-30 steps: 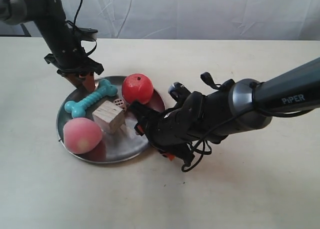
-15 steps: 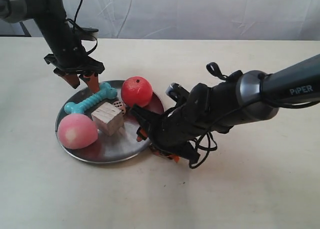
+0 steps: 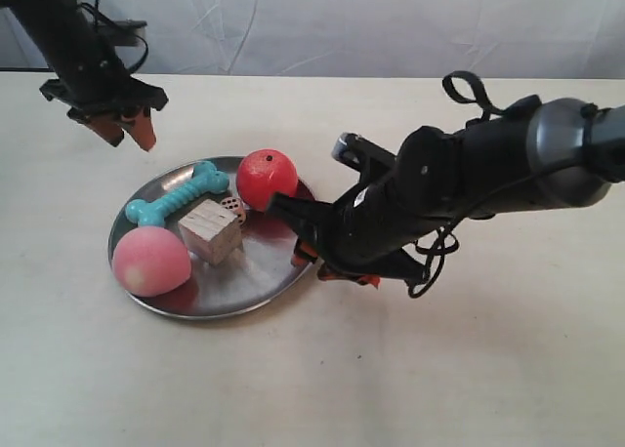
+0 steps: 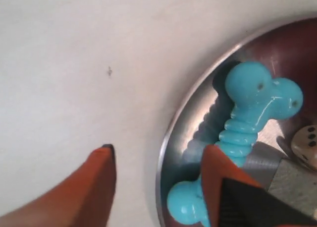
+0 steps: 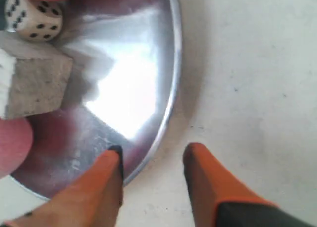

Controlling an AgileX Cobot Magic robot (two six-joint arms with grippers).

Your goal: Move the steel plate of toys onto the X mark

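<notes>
The left gripper [image 3: 122, 125] is off! A second ago it was down at the rim of the steel plate [image 3: 262, 271], right beside the teal bone [image 3: 178, 195]. Now it has lifted and moved aside a little, and hangs just outside the rim of the dish. Its jaws are spread wide and empty, and the left wrist view looks down between them onto the rim and the bone.

The right gripper [image 3: 330, 264] has lifted a little but is still close to the opposite rim, near the red apple [image 3: 267, 175]. Its jaws are parted, not clamped: 1 finger over the metal, 1 over the worktop, astride the rim. I cannot tell whether either touches.

The plate itself has hardly budged. All 5 toys are aboard: bone, apple, wooden cube [image 3: 211, 229], the spotted die [image 3: 232, 204] between cube and apple, and the pink ball [image 3: 149, 262], which has rolled slightly toward the edge.

Then the X mark [image 4: 109, 71]. The left wrist view shows only a small dark speck on the worktop just outside the rim on the bone side, not the mark. So the plate is probably on it already.

My read: with the left arm pulling away, the move is done and the right gripper is withdrawing too. It needs no new hold on that rim, and that loose ball may wander.
</notes>
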